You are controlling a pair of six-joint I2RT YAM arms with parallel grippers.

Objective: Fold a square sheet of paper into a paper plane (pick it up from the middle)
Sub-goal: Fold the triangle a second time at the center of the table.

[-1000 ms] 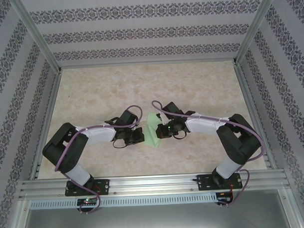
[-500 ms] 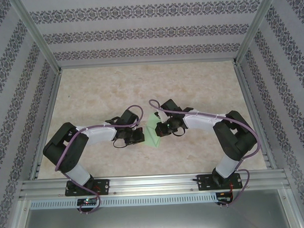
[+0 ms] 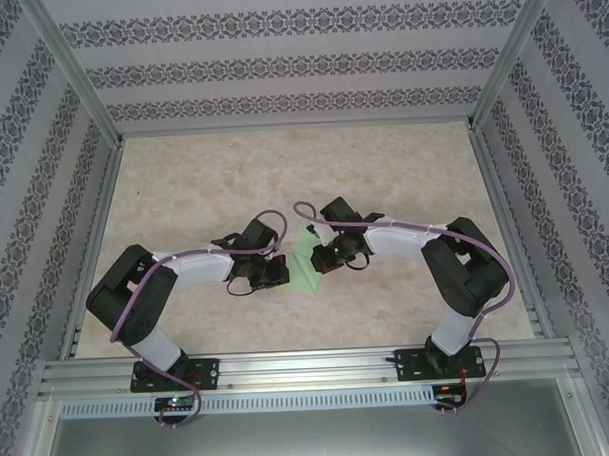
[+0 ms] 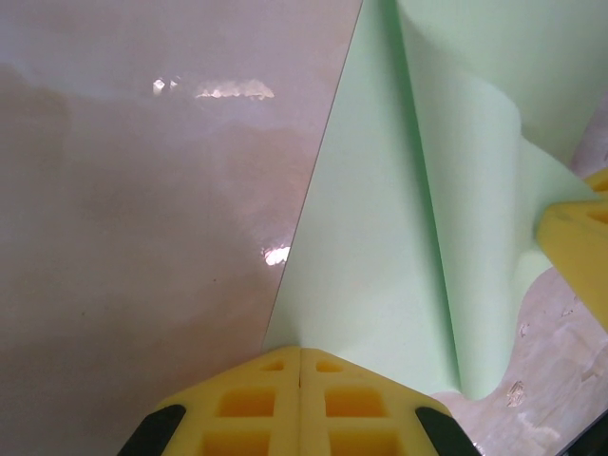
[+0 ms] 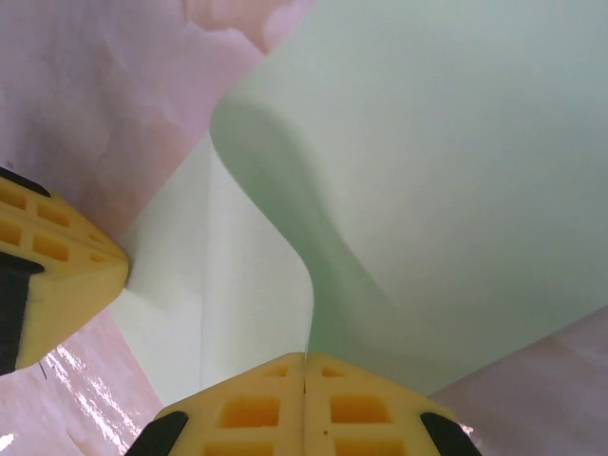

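The pale green sheet of paper (image 3: 306, 268) lies partly folded on the table between my two grippers. My left gripper (image 3: 277, 273) is shut, and its yellow fingertips (image 4: 300, 353) rest on the sheet's (image 4: 380, 247) near corner, which lies flat under them. My right gripper (image 3: 321, 254) is shut on the paper's edge (image 5: 306, 342). It holds a flap (image 5: 285, 190) curled up off the flat layer (image 5: 180, 294). The left fingers (image 5: 66, 275) touch that layer's edge in the right wrist view, and a right fingertip (image 4: 579, 237) shows beside the raised flap in the left wrist view.
The tabletop (image 3: 213, 181) is glossy beige marble pattern, fenced by aluminium rails (image 3: 299, 366) at the near edge and patterned walls on three sides. Both forearms lie low across the near half of the table.
The right gripper has moved left and slightly away from the bases, carrying the paper flap over toward the left gripper. Less green shows from above. The left gripper has stayed put.
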